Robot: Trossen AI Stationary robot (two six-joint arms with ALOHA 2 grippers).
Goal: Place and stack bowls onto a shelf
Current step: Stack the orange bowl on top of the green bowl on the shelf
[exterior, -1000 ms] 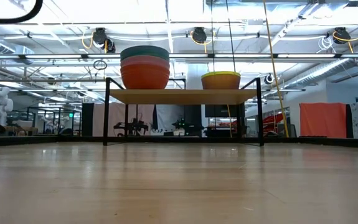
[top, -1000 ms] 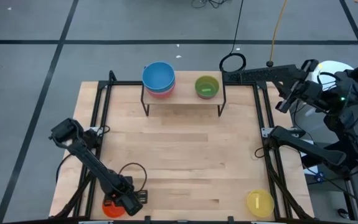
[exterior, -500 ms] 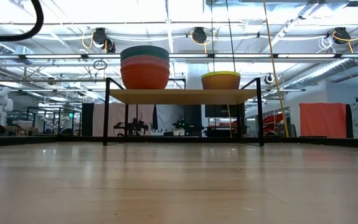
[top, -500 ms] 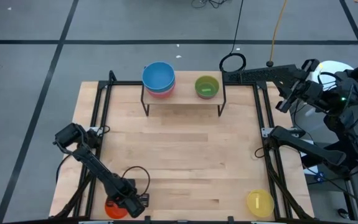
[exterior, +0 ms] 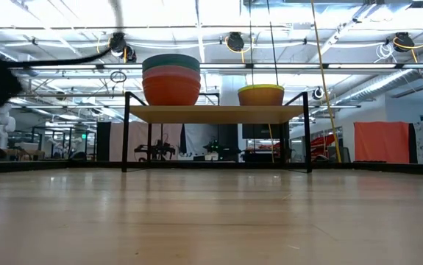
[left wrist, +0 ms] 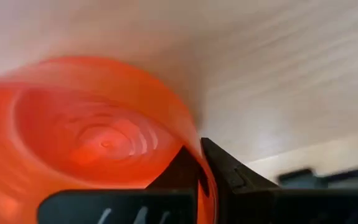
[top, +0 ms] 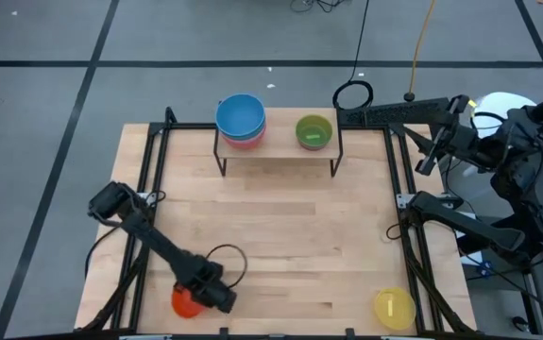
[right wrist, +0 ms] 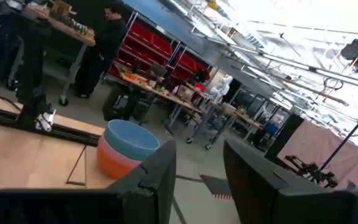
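Small round red plastic bowl [left wrist: 98, 143], glossy, ringed base inside, near table's front-left corner; left gripper [top: 216, 297] clamped on rim. Right gripper [right wrist: 198, 163] parted, empty.

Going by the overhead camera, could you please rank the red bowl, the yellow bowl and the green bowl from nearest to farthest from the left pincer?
1. The red bowl, at the table's near left corner: the left pincer is shut on its rim.
2. The yellow bowl, at the near right corner.
3. The green bowl, on the right end of the shelf at the far edge.
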